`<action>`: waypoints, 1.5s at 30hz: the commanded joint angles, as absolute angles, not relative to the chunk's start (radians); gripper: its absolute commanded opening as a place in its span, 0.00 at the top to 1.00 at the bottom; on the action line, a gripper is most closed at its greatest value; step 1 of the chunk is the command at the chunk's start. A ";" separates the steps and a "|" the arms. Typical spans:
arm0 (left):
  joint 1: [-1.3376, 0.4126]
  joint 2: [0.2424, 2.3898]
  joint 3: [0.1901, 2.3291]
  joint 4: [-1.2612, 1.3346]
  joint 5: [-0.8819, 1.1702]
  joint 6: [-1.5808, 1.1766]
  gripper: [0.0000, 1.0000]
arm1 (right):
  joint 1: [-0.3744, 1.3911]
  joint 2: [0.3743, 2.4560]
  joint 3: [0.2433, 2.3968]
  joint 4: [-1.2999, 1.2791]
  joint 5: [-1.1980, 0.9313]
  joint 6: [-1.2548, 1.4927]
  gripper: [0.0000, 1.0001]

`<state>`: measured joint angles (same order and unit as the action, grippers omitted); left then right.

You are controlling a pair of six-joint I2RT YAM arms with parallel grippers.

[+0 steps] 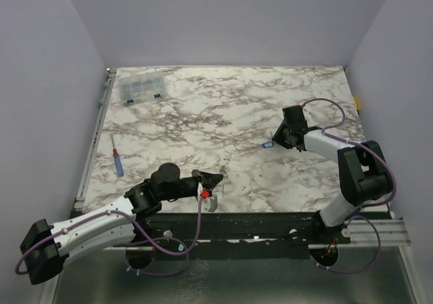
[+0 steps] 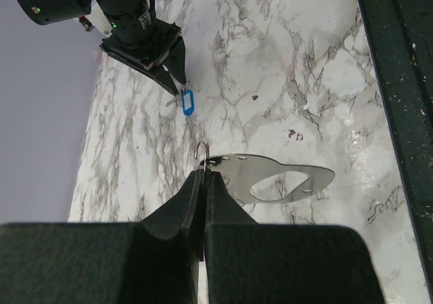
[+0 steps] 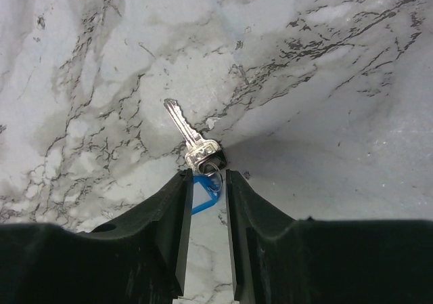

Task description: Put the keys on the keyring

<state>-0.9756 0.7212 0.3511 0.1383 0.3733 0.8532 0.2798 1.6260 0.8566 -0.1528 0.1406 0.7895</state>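
Right wrist view: right hand (image 3: 206,177) closing on keyring (image 3: 215,163), key (image 3: 191,138) at it; left hand (image 2: 203,175) pinching small metal loop (image 2: 201,151). Threading step; next: converge, align.

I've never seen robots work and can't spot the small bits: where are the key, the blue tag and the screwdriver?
key (image 3: 183,125), right wrist view, on its blade.
blue tag (image 2: 188,103), left wrist view, on its middle.
screwdriver (image 1: 119,166), top external view, on its blue handle.
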 commanded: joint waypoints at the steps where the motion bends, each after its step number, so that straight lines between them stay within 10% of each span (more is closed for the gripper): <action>1: -0.981 0.722 0.370 0.162 0.408 0.847 1.00 | 0.270 1.651 0.835 -0.108 0.128 0.798 0.67; 11: -0.980 0.729 0.370 0.167 0.417 0.840 1.00 | 0.265 1.660 0.812 -0.092 0.119 0.796 0.69; 25: -0.983 0.726 0.367 0.174 0.425 0.836 1.00 | 0.265 1.625 0.799 -0.058 0.122 0.762 0.99; 45: -0.984 0.661 0.365 0.271 0.323 0.735 1.00 | 0.265 1.330 0.718 0.085 -0.046 0.603 0.99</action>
